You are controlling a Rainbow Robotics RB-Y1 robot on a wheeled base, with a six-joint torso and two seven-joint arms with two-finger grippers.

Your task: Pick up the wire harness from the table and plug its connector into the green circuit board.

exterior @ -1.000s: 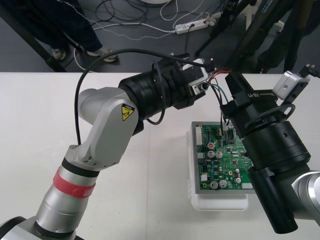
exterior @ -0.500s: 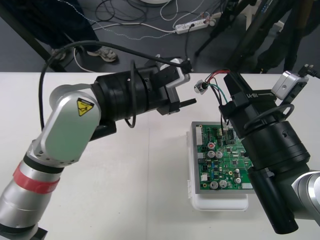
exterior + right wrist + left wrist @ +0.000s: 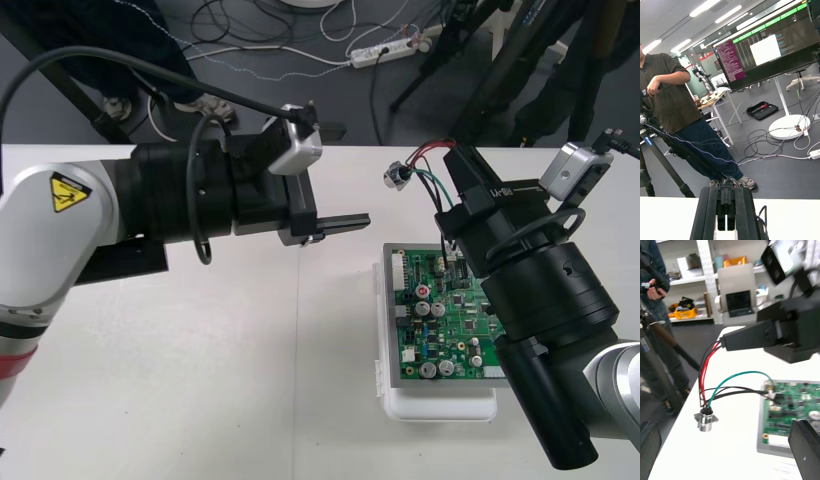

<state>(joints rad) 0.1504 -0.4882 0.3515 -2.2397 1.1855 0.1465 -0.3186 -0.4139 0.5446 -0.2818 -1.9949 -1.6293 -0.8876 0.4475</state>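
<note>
Green board [image 3: 440, 320] — harness [image 3: 400, 176] in right gripper [image 3: 448, 155]

Count of items, front view unless noted.

- Claws: two. Left claw [image 3: 355, 174] at centre of frame, right claw [image 3: 446, 162] right of centre.
- Board [image 3: 445, 320]: one, green, lower right of frame.
- Base [image 3: 440, 405]: one, white, under the board.
- Harness [image 3: 708, 405]: one.
  - Wire colours: three (red, black, green). The number of strands cannot be told.
  - Socket [image 3: 397, 176]: one, round metal with a flange, upper right of centre.
- Tabletop [image 3: 200, 380]: one, pale.
</note>
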